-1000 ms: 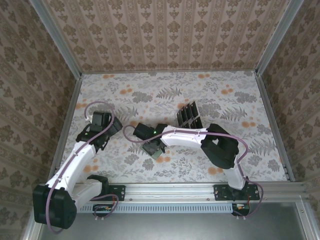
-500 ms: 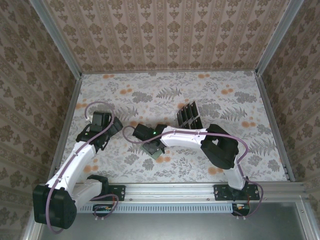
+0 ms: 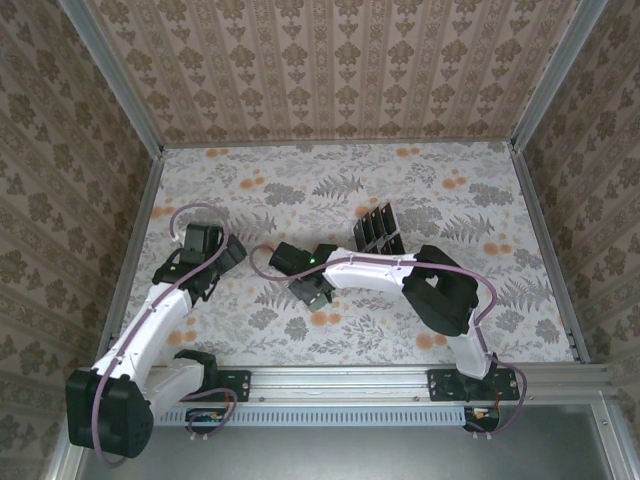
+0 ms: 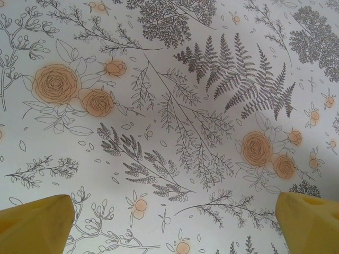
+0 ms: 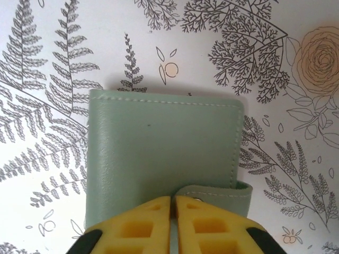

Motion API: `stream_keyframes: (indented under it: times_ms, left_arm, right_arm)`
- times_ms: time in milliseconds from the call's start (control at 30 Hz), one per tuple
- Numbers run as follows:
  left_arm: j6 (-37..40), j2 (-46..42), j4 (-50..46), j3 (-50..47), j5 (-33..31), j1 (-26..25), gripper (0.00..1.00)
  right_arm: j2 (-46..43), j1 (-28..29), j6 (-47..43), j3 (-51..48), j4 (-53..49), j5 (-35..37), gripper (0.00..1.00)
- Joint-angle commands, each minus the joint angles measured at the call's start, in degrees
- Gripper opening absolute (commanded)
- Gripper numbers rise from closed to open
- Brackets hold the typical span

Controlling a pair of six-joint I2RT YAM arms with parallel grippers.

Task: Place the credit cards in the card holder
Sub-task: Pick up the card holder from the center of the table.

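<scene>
Your right gripper [image 5: 173, 203] has its fingers pressed together, over the face of the card holder [image 5: 159, 153].
The right wrist view shows the holder flat over the floral table [image 3: 450, 200]. It is near-square, stitched edge away, strap tab pointing right. The top view shows the credit cards [image 3: 377, 228] upright in the clear rack [image 3: 392, 243]. Your left gripper [image 4: 175, 222] is spread wide.

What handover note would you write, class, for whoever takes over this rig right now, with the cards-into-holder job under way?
Left tool: open, holding nothing, over bare table.
Right tool: shut over the card holder, at the tip of its strap.
Credit cards: standing in a row mid-table, beyond the right arm.
Done: holder reached; no card in it that I can see.
Left: probably open the holder, then load every card.
</scene>
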Motion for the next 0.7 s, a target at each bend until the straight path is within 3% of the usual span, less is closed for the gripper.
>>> stream_keyframes:
  times_ms: [0,200,467,667]
  left_arm:
    - [0.0,-0.3,0.0,-0.8,0.9,0.5,1.0]
    - [0.9,-0.3,1.6,-1.4,4.0,0.5,1.0]
    - [0.2,2.4,11.3,-3.0,15.7,-1.0,1.0]
    - [-3.2,3.8,21.0,-5.6,19.3,-4.7,0.99]
  right_arm:
    - [0.0,-0.9,0.7,-1.1,-1.2,-0.7,0.02]
    - [-4.1,-3.2,2.6,-2.5,0.5,-3.5,0.0]
    - [-8.7,-5.8,6.2,-3.8,3.7,-8.9,0.0]
    - [-10.8,-8.1,9.6,-5.1,7.0,-12.6,0.0]
